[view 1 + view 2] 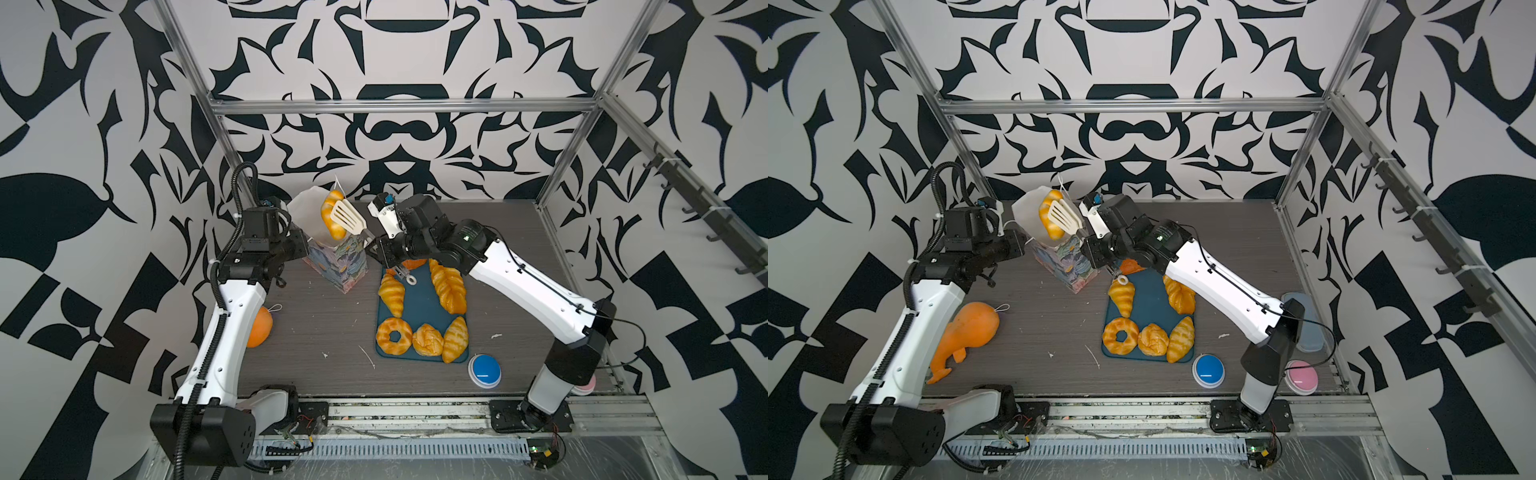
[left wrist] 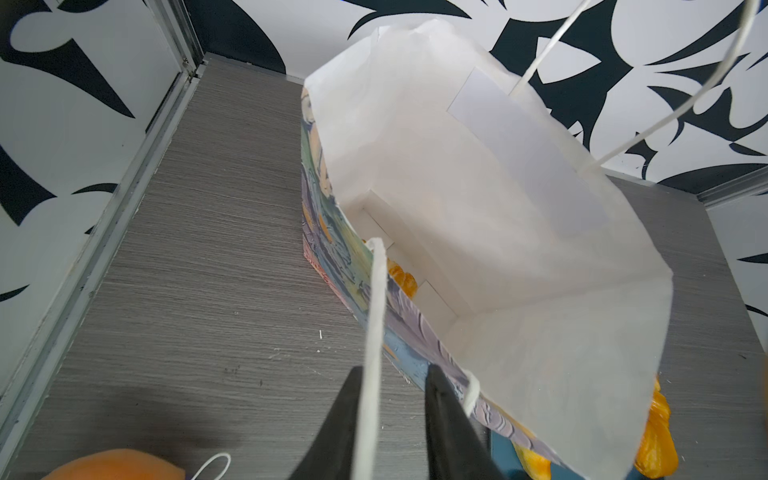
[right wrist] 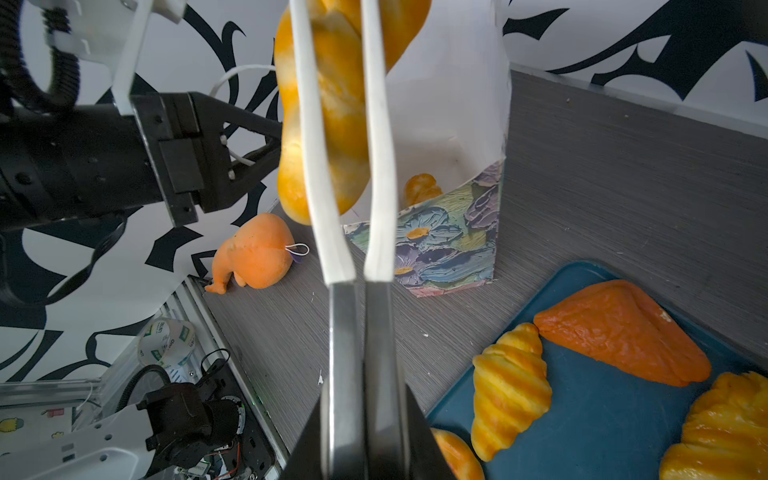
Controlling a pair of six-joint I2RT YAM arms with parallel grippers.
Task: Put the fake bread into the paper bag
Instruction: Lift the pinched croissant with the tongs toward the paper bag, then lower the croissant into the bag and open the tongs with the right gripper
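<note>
- Bread comes first: we see the braided loaf clamped between the white blades of the tongs. It hangs tilted at the open mouth of the bag; how far in it reaches we cannot tell.
- Our right gripper is squeezed tight on the tongs' metal handles.
- Our left gripper has its fingers apart. The bag's string handle runs between them and is not pinched.
- We find the bag upright on the table, white inside, with one small golden bun on its floor.
- We count six pieces on the blue tray just beside the bag: two croissants, a ring, a round roll, a big ridged pastry and a dark orange triangle.
</note>
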